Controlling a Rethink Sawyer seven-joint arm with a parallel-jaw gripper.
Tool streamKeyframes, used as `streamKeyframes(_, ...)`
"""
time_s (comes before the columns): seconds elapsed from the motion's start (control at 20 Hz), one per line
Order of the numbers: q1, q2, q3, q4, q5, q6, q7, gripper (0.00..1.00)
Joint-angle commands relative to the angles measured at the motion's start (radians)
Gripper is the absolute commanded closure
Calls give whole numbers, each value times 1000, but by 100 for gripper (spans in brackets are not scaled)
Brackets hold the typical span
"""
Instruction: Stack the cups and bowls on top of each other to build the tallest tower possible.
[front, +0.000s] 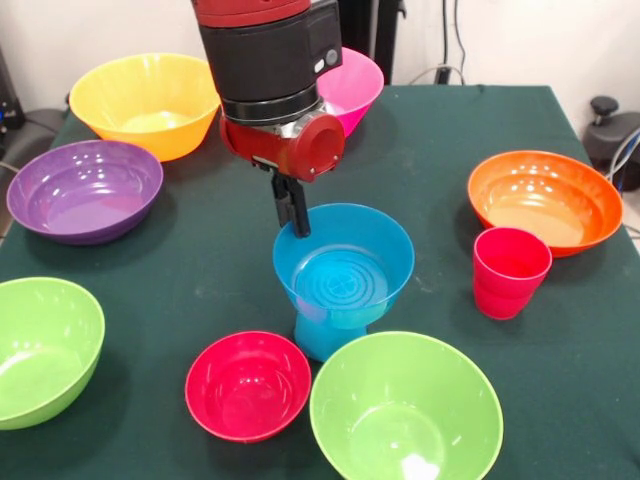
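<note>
The blue bowl (345, 265) is seen perched on an upturned light blue cup (322, 335) at mid tabletop (440, 130). The tool (293, 208) is set at the bowl's far rim (apparently pinching it; finger gap hidden). A red bowl (248, 385) is placed just beside the cup.

Eight bowls (146, 103), two cups (509, 271), one arm (268, 60) on one table (220, 260).

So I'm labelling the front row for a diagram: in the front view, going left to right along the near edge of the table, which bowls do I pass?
Lime green bowl at the left edge → small red bowl → second lime green bowl.
</note>
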Motion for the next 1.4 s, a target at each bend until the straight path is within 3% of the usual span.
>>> streamKeyframes(0.05, 7, 21, 68, 96, -85, -79, -52, 100)
streamKeyframes(0.55, -2, 44, 57, 69, -94, -61, -81, 100)
streamKeyframes(1.4, -40, 55, 63, 111, -157, -94, -89, 100)
